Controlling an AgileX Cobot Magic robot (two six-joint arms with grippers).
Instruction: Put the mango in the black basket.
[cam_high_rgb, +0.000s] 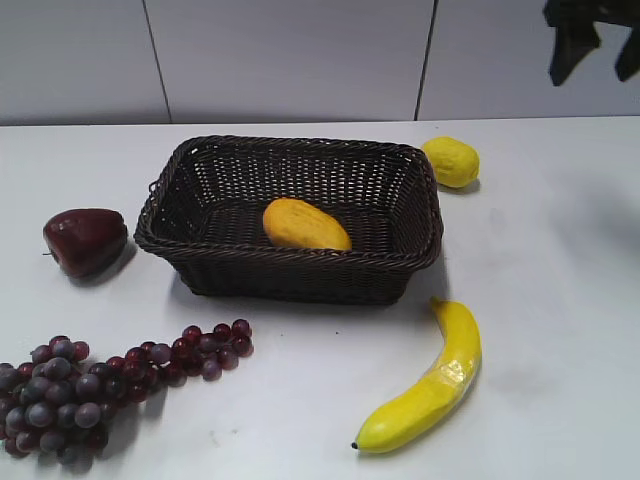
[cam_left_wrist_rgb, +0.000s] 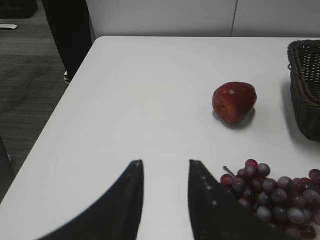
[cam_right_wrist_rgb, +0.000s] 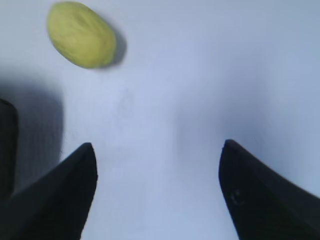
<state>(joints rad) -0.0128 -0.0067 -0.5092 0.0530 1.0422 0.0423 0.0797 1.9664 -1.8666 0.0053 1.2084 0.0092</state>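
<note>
The orange-yellow mango (cam_high_rgb: 304, 226) lies inside the black woven basket (cam_high_rgb: 190, 255) at the middle of the table. My right gripper (cam_high_rgb: 598, 45) is high at the top right of the exterior view, open and empty (cam_right_wrist_rgb: 157, 160), well above the table to the right of the lemon. My left gripper (cam_left_wrist_rgb: 165, 165) is open and empty over bare table, left of the grapes; it does not show in the exterior view. The basket's left end shows in the left wrist view (cam_left_wrist_rgb: 302, 95).
A dark red apple (cam_high_rgb: 84, 240) (cam_left_wrist_rgb: 234, 101) lies left of the basket. Purple grapes (cam_high_rgb: 95, 385) (cam_left_wrist_rgb: 275, 195) lie at the front left. A banana (cam_high_rgb: 430, 385) lies at the front right. A lemon (cam_high_rgb: 450, 161) (cam_right_wrist_rgb: 82, 34) sits behind the basket's right corner.
</note>
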